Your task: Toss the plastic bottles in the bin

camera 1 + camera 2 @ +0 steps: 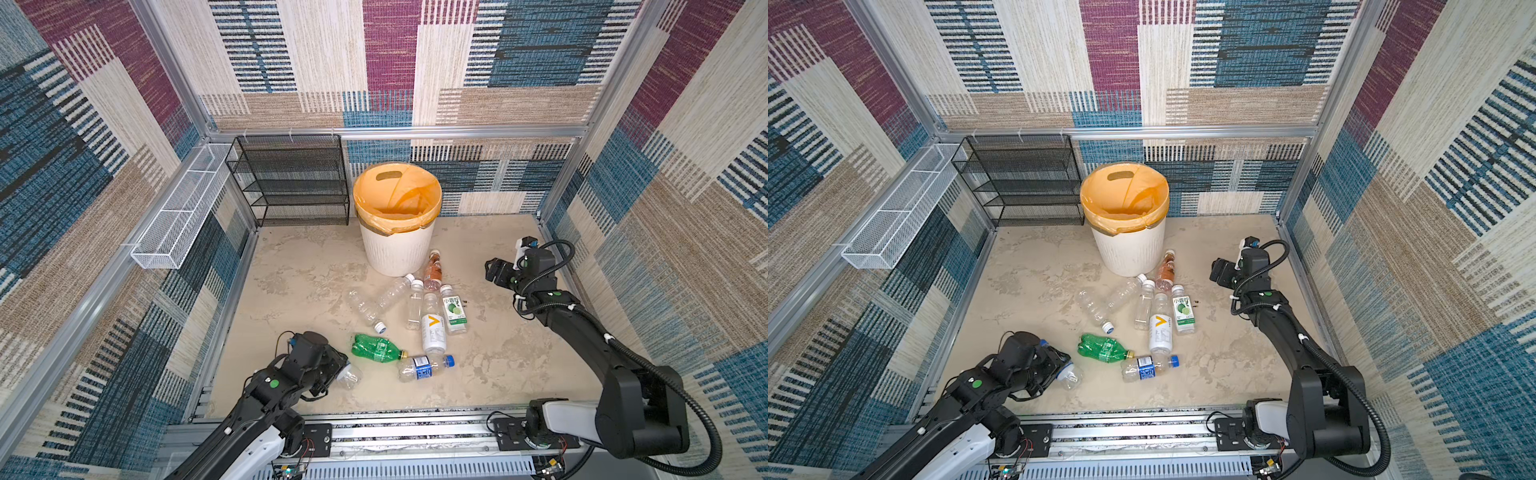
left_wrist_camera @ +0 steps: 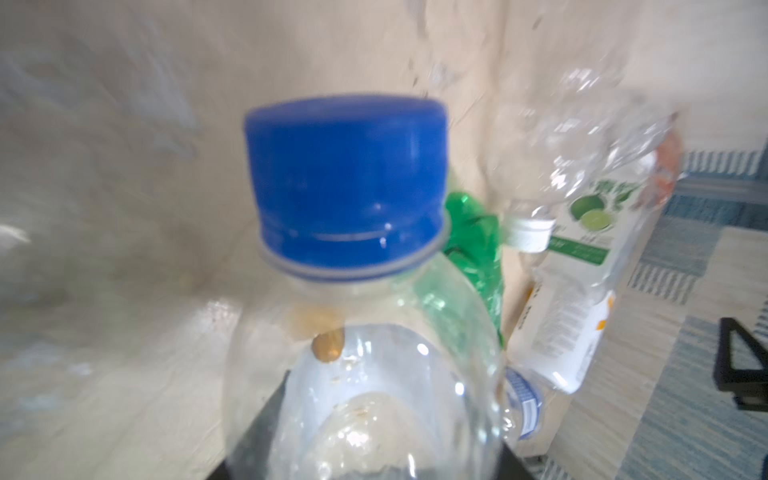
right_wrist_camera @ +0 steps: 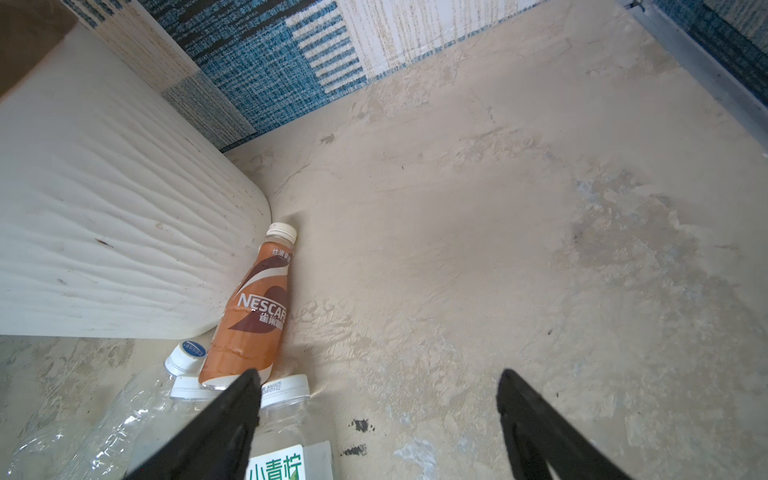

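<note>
My left gripper (image 1: 338,371) sits low near the front left, shut on a clear bottle with a blue cap (image 2: 345,178); the bottle's body (image 1: 350,377) sticks out past the fingers. The bin (image 1: 397,249), white and ribbed with an orange bag, stands at the back. Several plastic bottles lie in front of it: an orange-labelled one (image 3: 253,311) against its base, a lime-labelled one (image 1: 454,312), a white one (image 1: 433,330), a green one (image 1: 376,348), a blue-labelled one (image 1: 424,368) and clear ones (image 1: 392,293). My right gripper (image 3: 380,390) hangs open over bare floor, just right of the orange bottle.
A black mesh rack (image 1: 299,183) stands against the back wall, left of the bin. A white wire basket (image 1: 183,212) hangs on the left wall. Patterned walls close in three sides, and a metal rail (image 1: 415,432) runs along the front edge.
</note>
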